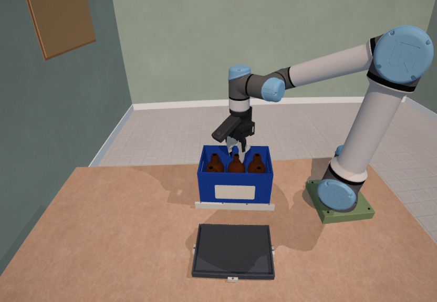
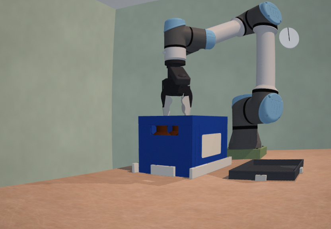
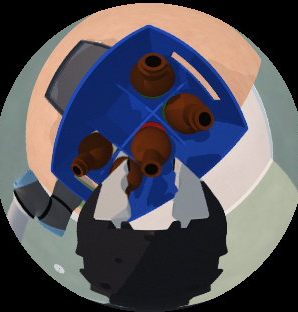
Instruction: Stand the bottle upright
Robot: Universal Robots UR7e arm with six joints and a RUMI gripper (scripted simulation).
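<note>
The blue crate (image 1: 235,178) stands on the table and holds several brown bottles. In the wrist view a bottle (image 3: 151,150) sits in the middle cell, its mouth in line between my fingers. Other bottles (image 3: 152,74) (image 3: 189,112) (image 3: 90,155) stand in cells around it, and one more is partly hidden behind my left finger. My gripper (image 2: 176,111) is open and empty, pointing straight down with its fingertips at the crate's top rim. It also shows in the top view (image 1: 237,148) and in the wrist view (image 3: 150,192). The dark tray (image 1: 233,251) lies empty in front of the crate.
White stop blocks (image 2: 162,170) sit along the crate's base. The arm's green base plate (image 1: 344,208) stands right of the crate. Small white stops (image 1: 232,279) sit at the tray's edges.
</note>
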